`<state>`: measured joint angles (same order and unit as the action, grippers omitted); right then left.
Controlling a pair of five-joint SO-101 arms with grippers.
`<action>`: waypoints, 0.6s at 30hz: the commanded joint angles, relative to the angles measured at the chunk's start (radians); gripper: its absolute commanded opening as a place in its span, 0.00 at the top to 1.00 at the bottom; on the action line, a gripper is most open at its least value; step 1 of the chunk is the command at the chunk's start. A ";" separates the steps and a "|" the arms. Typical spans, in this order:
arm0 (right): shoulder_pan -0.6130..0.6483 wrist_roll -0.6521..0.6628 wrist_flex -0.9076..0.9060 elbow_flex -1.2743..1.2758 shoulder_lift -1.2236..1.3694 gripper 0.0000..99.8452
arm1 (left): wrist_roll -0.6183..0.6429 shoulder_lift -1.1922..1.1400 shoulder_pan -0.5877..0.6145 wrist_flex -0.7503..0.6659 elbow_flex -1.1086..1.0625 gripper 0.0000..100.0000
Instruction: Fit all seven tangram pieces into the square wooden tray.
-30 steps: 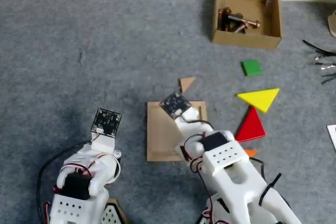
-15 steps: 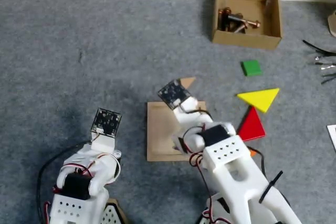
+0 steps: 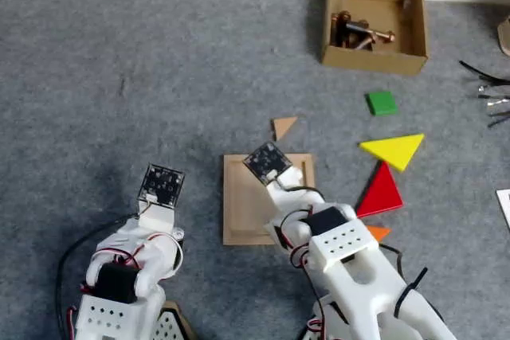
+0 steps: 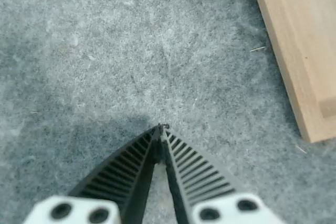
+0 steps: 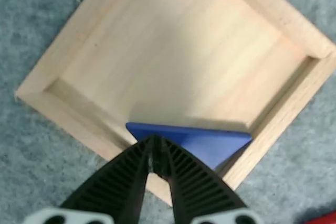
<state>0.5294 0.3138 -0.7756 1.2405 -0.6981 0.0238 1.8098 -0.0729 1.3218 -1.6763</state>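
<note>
Grey carpet (image 3: 119,77) lies under everything, and on it sits the square wooden tray (image 3: 239,197). The right gripper (image 5: 156,153) is over the tray. Its jaws are pinched almost together, with the tips on a flat blue piece (image 5: 210,142) that lies in one corner of the tray. I cannot tell if it really grips the piece. The left gripper (image 4: 160,132) is closed tight over the carpet, just beside the tray. Half a second ago the right arm reached farther out, close to the small tan wooden triangle (image 3: 283,126). Now it has pulled back.

Robotics workbench: grey felt mat (image 3: 119,53), cardboard box (image 3: 370,61) (copper fittings (image 3: 358,33) inside), stray cables (image 3: 490,97).
</note>
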 commanded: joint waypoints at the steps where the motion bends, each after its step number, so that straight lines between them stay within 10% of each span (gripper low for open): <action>1: -0.018 -0.003 0.008 0.007 -0.015 0.99 | 0.006 0.004 -0.015 0.005 -0.019 0.99; 18: -0.174 -0.005 -0.119 -0.001 -0.016 0.99 | 0.006 0.004 -0.015 0.005 -0.019 0.99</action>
<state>0.4235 0.3138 -0.8846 1.2405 -0.7058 0.0238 1.8098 -0.0729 1.3218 -1.6763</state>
